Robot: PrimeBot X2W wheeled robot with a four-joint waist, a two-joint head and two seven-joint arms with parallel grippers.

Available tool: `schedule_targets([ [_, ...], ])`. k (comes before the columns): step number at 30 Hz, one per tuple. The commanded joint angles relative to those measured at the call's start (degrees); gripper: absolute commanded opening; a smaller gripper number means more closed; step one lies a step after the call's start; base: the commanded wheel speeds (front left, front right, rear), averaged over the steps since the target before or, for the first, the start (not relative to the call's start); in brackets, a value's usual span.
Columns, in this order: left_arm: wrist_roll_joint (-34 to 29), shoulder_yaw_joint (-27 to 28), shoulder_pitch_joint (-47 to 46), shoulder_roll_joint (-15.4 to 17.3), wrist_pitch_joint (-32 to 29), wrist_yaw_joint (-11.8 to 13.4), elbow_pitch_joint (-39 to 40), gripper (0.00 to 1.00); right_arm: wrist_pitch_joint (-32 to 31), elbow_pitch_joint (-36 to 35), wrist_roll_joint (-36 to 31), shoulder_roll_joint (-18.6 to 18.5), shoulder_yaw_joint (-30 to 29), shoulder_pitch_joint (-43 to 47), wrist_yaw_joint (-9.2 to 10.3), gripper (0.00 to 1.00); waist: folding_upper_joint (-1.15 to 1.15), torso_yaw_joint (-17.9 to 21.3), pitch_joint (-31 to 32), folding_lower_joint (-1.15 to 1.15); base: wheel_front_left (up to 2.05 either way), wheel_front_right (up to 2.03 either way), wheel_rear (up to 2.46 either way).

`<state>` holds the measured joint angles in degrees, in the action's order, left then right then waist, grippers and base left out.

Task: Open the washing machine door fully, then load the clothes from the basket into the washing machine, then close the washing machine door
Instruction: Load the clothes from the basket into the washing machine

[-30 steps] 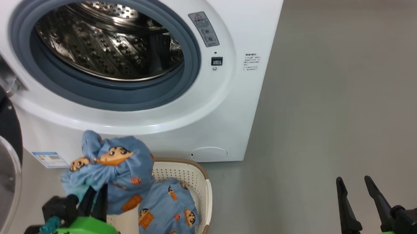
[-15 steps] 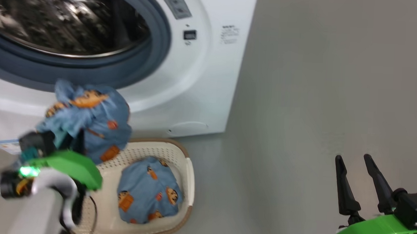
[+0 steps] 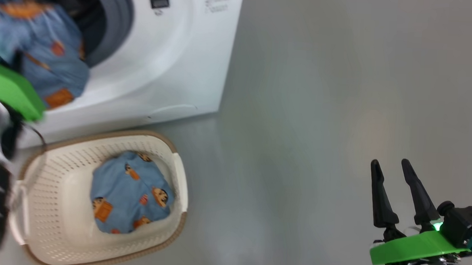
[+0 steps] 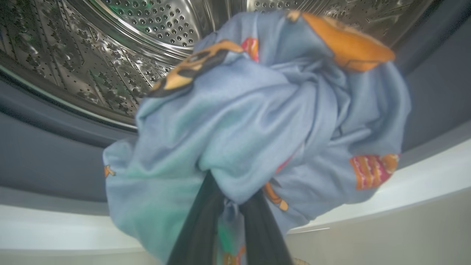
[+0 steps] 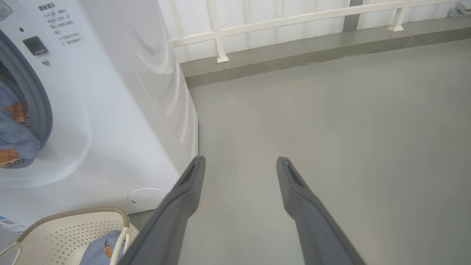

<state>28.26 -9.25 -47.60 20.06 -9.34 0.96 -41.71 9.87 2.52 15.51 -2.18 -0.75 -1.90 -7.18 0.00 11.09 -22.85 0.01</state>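
My left gripper [image 4: 231, 197] is shut on a bundle of the light blue printed clothes [image 4: 257, 121], holding it at the mouth of the washing machine [image 3: 171, 64], just before the steel drum [image 4: 110, 55] and over the grey-blue rubber ring [image 4: 48, 147]. The head view has this bundle [image 3: 42, 57] blurred at the upper left, above the arm's green wrist cover. A second bundle [image 3: 130, 191] lies in the cream basket [image 3: 57, 147] on the floor below the machine. My right gripper [image 3: 391, 173] hangs open over bare floor at the lower right. The washing machine door is out of view.
Grey floor [image 3: 322, 112] stretches to the right of the machine. In the right wrist view a low kerb with a white railing [image 5: 294, 22] runs along the far side, behind the machine's side panel [image 5: 147, 92]. The basket's brown rim [image 5: 73, 213] sits close to the machine's front.
My left arm has carried the clothes bundle from above the basket across to the drum opening. The head camera has swung, shifting the whole picture leftward. The right gripper stays open.
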Motion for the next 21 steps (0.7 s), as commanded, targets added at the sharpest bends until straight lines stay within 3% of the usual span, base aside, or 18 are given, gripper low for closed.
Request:
schedule_targets([
  [1,0.4,2.15,-3.69,3.98,-1.05,-0.27,0.62,0.0,1.15,-0.73,1.18,-0.7,1.76,-1.58,-0.31,1.0,0.0,3.36,-4.3,-0.01,0.0,0.0,0.0],
  [10,-0.32,3.37,-16.59,10.5,-4.11,0.02,1.64,0.0,4.15,2.92,4.39,-0.7,4.32,-5.39,-0.31,1.0,0.0,6.05,-11.21,-0.01,0.0,0.0,0.0],
  [16,-3.76,3.46,-21.89,14.23,2.75,1.48,3.67,0.0,4.9,4.4,6.1,-0.7,5.28,-7.54,-0.31,1.0,0.0,7.44,-14.43,-0.01,0.0,0.0,0.0],
  [20,-5.68,2.87,-23.64,15.0,7.73,2.14,2.73,0.0,5.07,5.35,6.75,-0.7,5.58,-8.42,-0.31,1.0,0.0,7.66,-15.31,-0.01,0.0,0.0,0.0],
  [21,-5.76,2.89,-23.9,14.99,8.54,2.24,2.23,0.29,5.08,5.42,6.85,-0.7,5.54,-8.6,-0.31,1.0,0.0,7.66,-15.41,-0.01,0.0,0.0,0.0],
])
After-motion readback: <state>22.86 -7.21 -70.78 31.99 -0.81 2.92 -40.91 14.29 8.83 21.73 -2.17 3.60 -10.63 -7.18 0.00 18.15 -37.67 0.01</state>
